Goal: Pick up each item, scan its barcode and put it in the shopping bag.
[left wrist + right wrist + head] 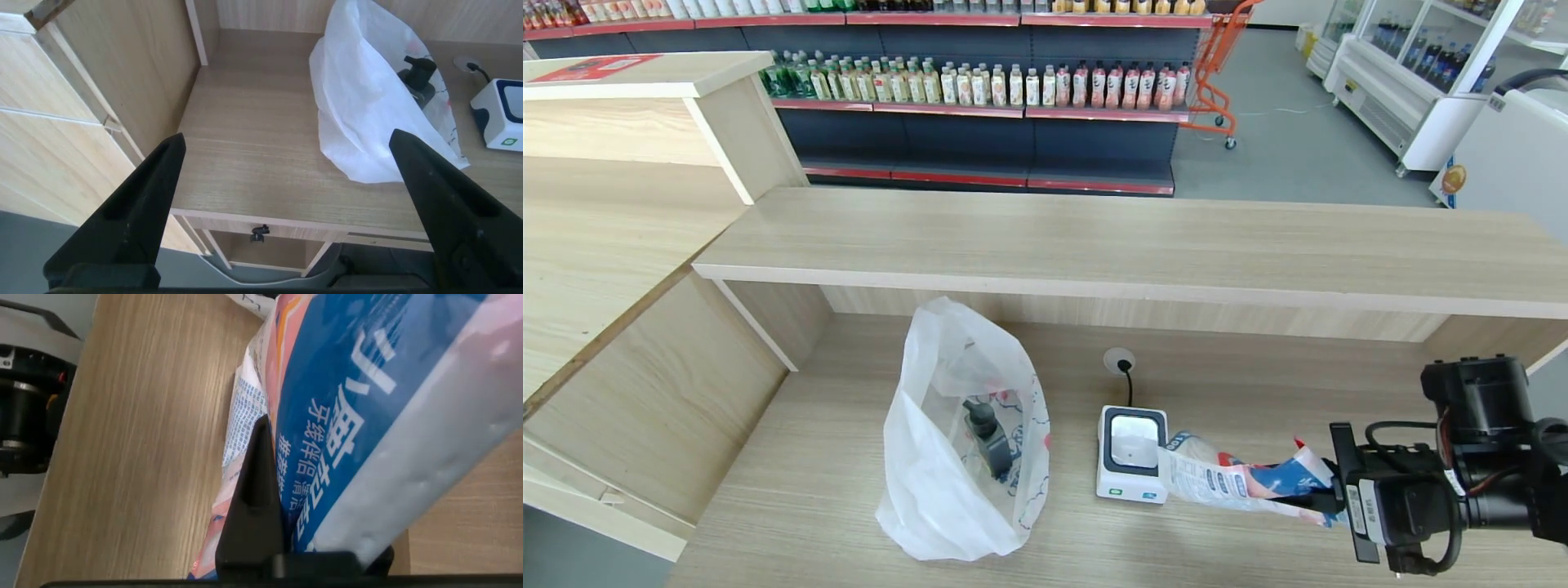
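My right gripper (1327, 498) is shut on a blue, white and red dental floss packet (1233, 483) at the counter's right. The packet sticks out leftward, its free end over the edge of the white barcode scanner (1130, 464). In the right wrist view the packet (384, 433) is pinched against a black finger (255, 506). A white plastic shopping bag (960, 445) stands open left of the scanner, with a dark pump bottle (988, 441) inside. My left gripper (286, 204) is open, with nothing between its fingers, off the counter's left front corner. Its view takes in the bag (368, 98) and scanner (500, 114).
A raised wooden ledge (1127, 253) runs along the back of the counter. A wooden side wall (654, 408) closes the left. The scanner's cable goes into a round hole (1119, 359) behind it. Bare counter (792, 506) lies left of the bag.
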{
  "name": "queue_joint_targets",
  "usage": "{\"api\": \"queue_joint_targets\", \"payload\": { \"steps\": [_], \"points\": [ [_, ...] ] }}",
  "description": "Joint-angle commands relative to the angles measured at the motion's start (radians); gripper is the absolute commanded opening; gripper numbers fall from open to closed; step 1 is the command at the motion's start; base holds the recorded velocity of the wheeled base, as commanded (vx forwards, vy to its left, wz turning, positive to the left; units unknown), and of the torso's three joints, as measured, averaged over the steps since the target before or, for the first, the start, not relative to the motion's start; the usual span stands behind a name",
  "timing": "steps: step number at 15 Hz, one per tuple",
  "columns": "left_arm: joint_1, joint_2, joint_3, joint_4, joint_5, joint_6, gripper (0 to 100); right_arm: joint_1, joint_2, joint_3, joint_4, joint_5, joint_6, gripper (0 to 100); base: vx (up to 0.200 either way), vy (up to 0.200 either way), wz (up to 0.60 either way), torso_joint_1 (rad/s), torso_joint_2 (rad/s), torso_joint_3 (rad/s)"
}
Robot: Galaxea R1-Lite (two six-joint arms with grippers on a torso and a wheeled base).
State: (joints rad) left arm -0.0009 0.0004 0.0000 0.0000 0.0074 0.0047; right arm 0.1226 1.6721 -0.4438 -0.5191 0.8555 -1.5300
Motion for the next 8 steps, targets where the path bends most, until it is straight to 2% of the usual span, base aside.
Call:
{"api": "queue_joint_targets", "payload": {
  "steps": [1,8],
  "points": [
    [0.001,0.000,0.000,0.000,0.000,0.000,100,-0.006,0.100,-0.047,0.001,0.019,-0.041,0,0.000,0.000,0.00,0.000,0.00,0.000],
    [0.001,0.000,0.000,0.000,0.000,0.000,100,0.026,0.235,-0.173,-0.015,0.071,-0.048,0,0.000,0.000,0.00,0.000,0.00,0.000]
  ]
}}
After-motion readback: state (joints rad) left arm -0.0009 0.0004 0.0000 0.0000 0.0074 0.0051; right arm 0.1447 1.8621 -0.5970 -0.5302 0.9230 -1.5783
